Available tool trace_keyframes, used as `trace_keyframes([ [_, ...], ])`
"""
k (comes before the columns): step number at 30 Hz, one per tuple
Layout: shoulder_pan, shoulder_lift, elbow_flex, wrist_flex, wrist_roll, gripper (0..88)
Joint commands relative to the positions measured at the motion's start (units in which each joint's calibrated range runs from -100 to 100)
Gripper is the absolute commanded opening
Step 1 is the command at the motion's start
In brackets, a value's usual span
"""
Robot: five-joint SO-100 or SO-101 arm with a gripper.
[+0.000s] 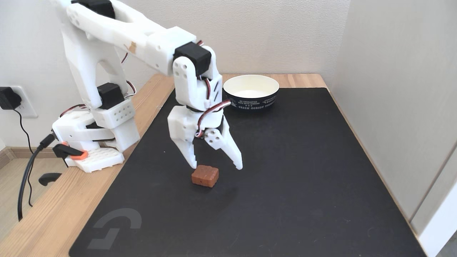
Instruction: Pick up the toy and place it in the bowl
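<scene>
Plainly the gripper [217, 167] stands spread wide with nothing in it, its tips low over the black mat [285, 185]; the toy [205, 176] lies on the mat just below and a little toward the camera, nearer the left-hand finger in the fixed view, though whether that finger touches it I cannot tell. By its look the toy is small, light and stiff, a blocky piece with rounded corners and a bumpy top; it should not crush, but the smooth sides may slip, so the flat opposite side faces seem the best hold, low on the block. The bowl [251, 92] sits well behind the gripper and somewhat to the right, upright and seemingly empty; being paper it would likely shift if bumped. Nothing lies between toy and bowl; the arm's own cables hang above the fingers.
</scene>
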Motion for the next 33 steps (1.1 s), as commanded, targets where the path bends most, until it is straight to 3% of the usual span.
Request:
trace_keyframes([
  [1, 0.27, -0.2, 1.69, 0.1, -0.12, 35.6],
  [21, 5.54, -0.12, 5.3, 0.01, -0.12, 35.3],
  [33, 5.04, -0.12, 9.44, -6.34, -0.12, 35.2],
])
